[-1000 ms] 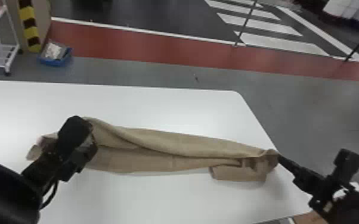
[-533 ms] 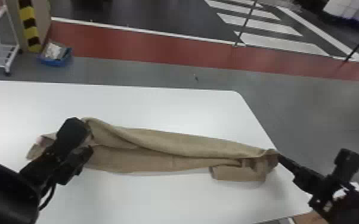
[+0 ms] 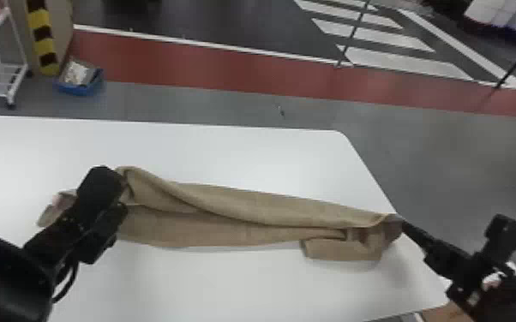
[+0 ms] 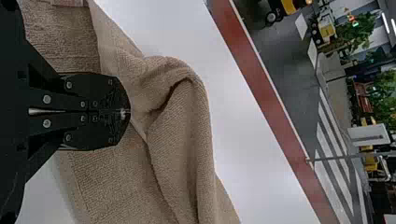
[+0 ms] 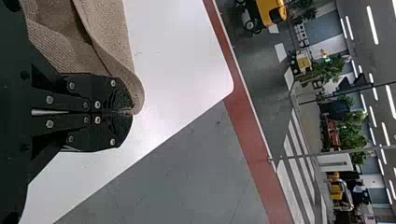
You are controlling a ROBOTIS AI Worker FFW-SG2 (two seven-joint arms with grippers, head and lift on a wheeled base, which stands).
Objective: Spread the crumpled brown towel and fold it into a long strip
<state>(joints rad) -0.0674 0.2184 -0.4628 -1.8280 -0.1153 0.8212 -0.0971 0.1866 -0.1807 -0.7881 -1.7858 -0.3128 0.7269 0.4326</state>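
The crumpled brown towel [image 3: 244, 210] lies stretched sideways across the white counter [image 3: 227, 287] in front of you, a long fold running along it and a small flap turned toward you near its right end. Your left end effector [image 3: 109, 222] is clamped on the towel toward its left end; your right end effector [image 3: 407, 227] pinches its right end, near the counter's right edge.
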